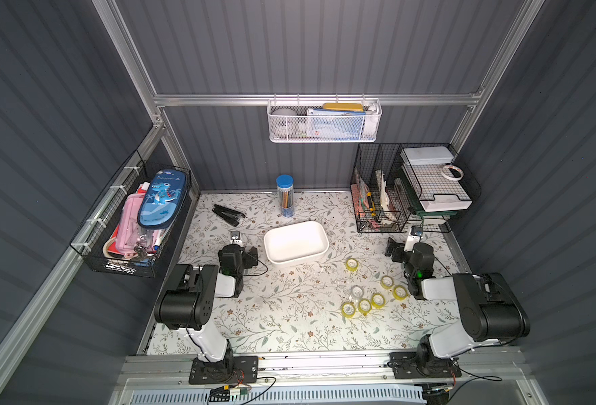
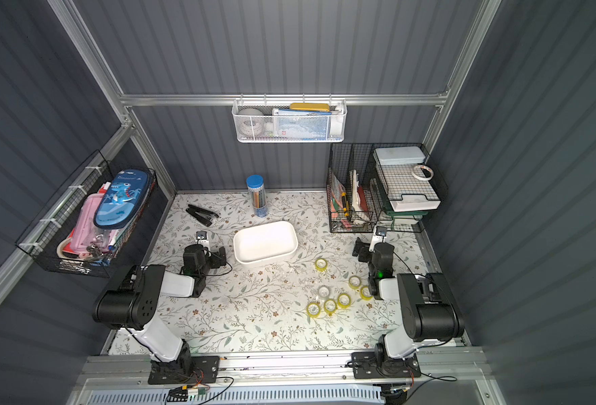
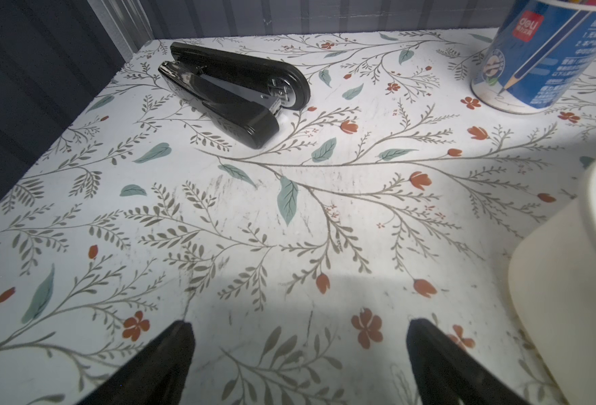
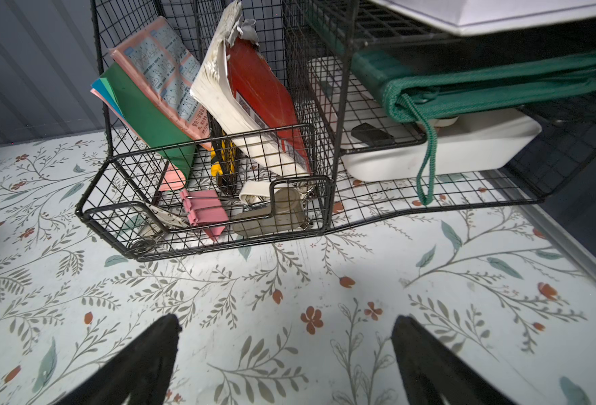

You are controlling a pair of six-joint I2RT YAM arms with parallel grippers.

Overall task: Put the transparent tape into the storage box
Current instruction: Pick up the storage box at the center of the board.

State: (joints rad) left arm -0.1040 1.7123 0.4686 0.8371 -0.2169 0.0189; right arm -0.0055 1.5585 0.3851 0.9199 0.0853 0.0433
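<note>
**Picking the first roll to lift**

My right end effector hangs wide open and empty, facing the far wire rack. My left end effector is just as open and empty, left of the storage box. The transparent tape rolls lie flat on the worktop, right of the box and nearer. I should turn my right arm toward the lone roll closest to the box, descend squarely and pinch across its ring.

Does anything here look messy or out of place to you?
Small tape rolls lie scattered loose on the table by the right arm, while the white storage box sits empty. The black stapler lies splayed open, and a book in the wire rack has a torn cover.
</note>
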